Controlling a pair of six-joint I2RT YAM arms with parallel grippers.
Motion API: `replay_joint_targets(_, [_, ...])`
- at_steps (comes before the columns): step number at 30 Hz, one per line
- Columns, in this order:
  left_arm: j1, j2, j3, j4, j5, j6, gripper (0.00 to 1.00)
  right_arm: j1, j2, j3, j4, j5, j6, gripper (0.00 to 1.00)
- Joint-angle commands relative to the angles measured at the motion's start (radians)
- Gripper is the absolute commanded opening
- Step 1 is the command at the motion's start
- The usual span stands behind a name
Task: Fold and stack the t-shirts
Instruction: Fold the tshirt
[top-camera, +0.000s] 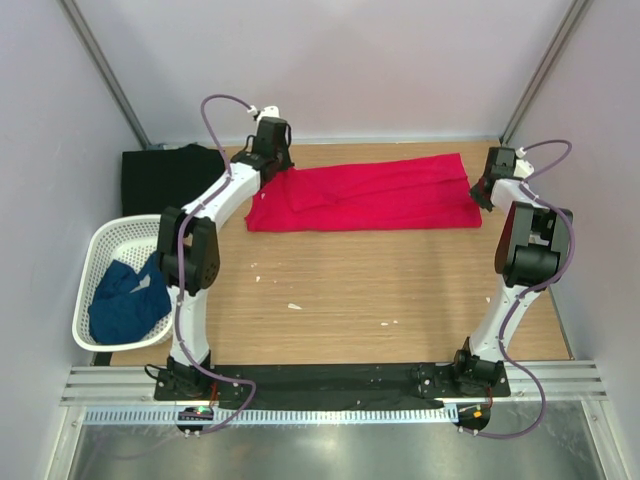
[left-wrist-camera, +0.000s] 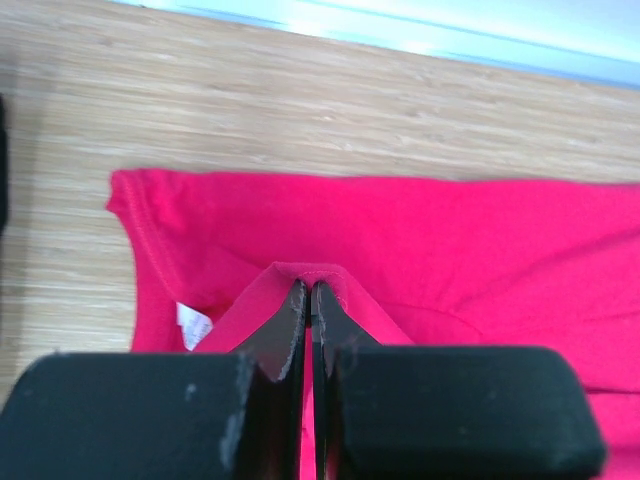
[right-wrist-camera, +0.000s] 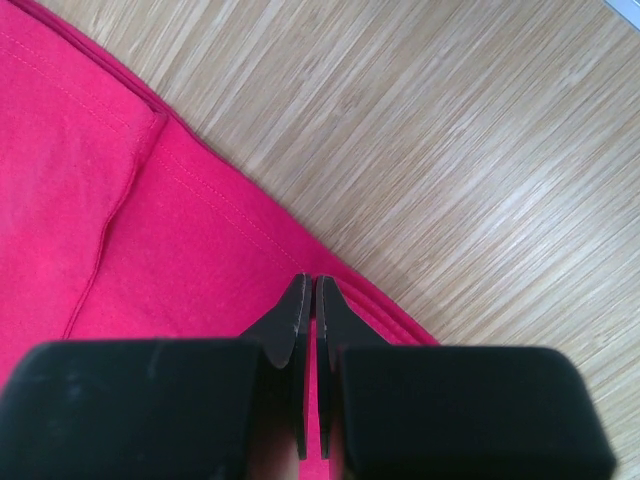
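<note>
While gripping bright red cloth t-shirt (top-camera: 380, 195) | left fingers (left-wrist-camera: 288, 332) clamped on neck-side fold | right fingers (right-wrist-camera: 290, 322) clamped on edge

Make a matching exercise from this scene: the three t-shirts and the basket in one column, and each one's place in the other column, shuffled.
Things
1. red t-shirt
2. black t-shirt
3. dark blue t-shirt
4. white mesh basket

Places
A. crumpled inside the basket
B. spread across the far middle of the table
C. at the left side, with cloth in it
D. at the far left corner, behind the basket

Pairs: 1-B, 2-D, 3-A, 4-C
</note>
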Motion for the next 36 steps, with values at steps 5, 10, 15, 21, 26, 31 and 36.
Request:
replay_joint_targets(5, [0.023,-0.087,-0.019,0.066,-0.042,-0.008,0.00,-0.005,-0.038,0.068,0.034,-0.009,-0.012,0.01])
replay_joint_targets(10, [0.031,-0.084,-0.033,0.073,-0.048,-0.014,0.00,-0.005,-0.012,0.097,0.037,-0.023,-0.012,0.01])
replay_joint_targets(15, [0.034,-0.053,-0.016,0.073,-0.031,-0.016,0.00,-0.005,0.017,0.123,0.034,-0.023,-0.026,0.01])
replay_joint_targets(21, [0.034,-0.036,-0.018,0.071,-0.053,-0.020,0.00,-0.005,0.081,0.179,0.024,-0.055,-0.031,0.01])
replay_joint_targets(26, [0.034,-0.001,-0.001,0.071,-0.036,-0.014,0.00,-0.005,0.123,0.212,0.020,-0.066,-0.035,0.01])
replay_joint_targets(31, [0.035,0.067,0.079,0.017,-0.002,-0.014,0.02,-0.005,0.150,0.261,-0.017,-0.079,-0.048,0.16])
replay_joint_targets(36, [0.034,0.062,0.099,-0.039,0.015,-0.009,0.55,-0.005,0.123,0.304,-0.061,-0.096,-0.071,0.49])
